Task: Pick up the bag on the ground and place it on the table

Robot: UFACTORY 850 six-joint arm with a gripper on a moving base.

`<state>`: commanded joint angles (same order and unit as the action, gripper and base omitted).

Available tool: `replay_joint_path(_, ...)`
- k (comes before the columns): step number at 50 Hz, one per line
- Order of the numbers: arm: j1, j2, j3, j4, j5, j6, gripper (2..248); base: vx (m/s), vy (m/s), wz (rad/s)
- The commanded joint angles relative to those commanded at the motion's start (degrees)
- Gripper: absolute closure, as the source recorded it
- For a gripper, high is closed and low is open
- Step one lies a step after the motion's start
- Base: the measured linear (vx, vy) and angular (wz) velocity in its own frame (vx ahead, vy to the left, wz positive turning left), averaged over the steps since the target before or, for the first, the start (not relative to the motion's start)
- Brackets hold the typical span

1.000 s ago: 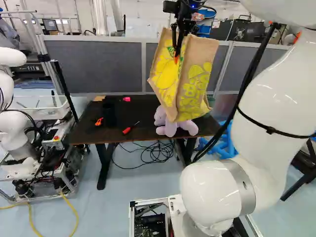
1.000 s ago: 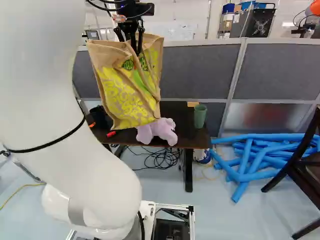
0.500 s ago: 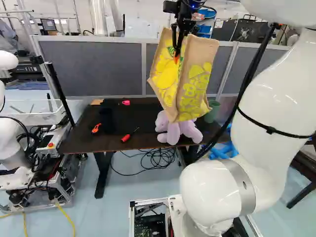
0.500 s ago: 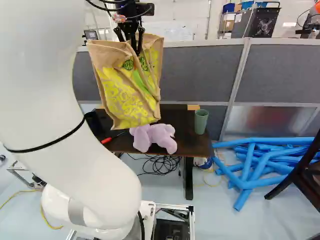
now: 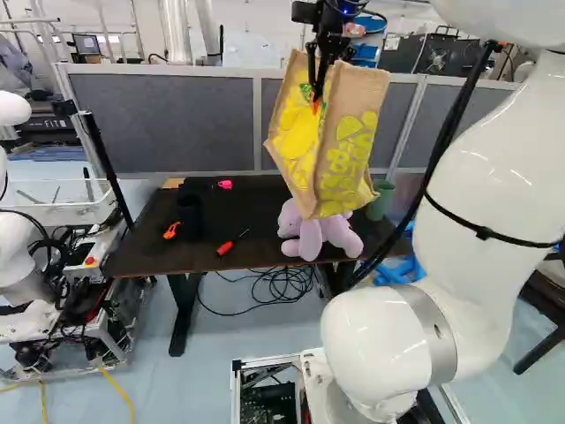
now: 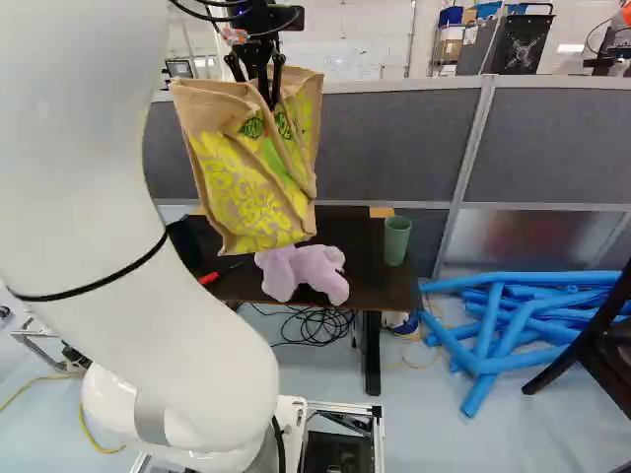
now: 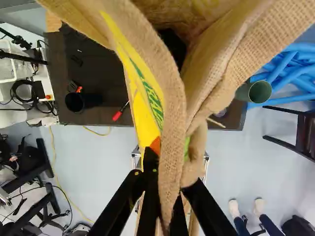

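Grey partitions [image 5: 168,119] stand beyond a dark table [image 5: 146,243], the bag [image 5: 349,163] hanging above it.
The gripper [image 7: 170,177] has its fingers pinched on a fabric fold; the base has moved nearer the table, bag riding along, so lowering looks next. The lilac toy [image 5: 318,237] at the near edge could get squashed; a green cup [image 6: 397,241] stands right.

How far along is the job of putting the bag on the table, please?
The pick-up looks done: the bag hangs off the floor. In hand is the carry: the gripper is shut on its upper edge, with its bottom in front of the purple plush toy in both base views. Left, it seems, are lowering it onto the table and letting go.
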<state>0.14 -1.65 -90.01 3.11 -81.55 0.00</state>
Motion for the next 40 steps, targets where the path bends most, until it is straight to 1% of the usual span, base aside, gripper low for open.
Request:
replay_joint_path(6,0.0,0.0,0.0,0.0,0.0,0.1,229,0.000,0.000,0.000)
replay_joint_path(11,0.0,0.0,0.0,0.0,0.0,1.8,229,0.000,0.000,0.000)
replay_joint_path(20,0.0,0.0,0.0,0.0,0.0,6.7,229,0.000,0.000,0.000)
replay_joint_path(40,0.0,0.0,0.0,0.0,0.0,18.7,229,0.000,0.000,0.000)
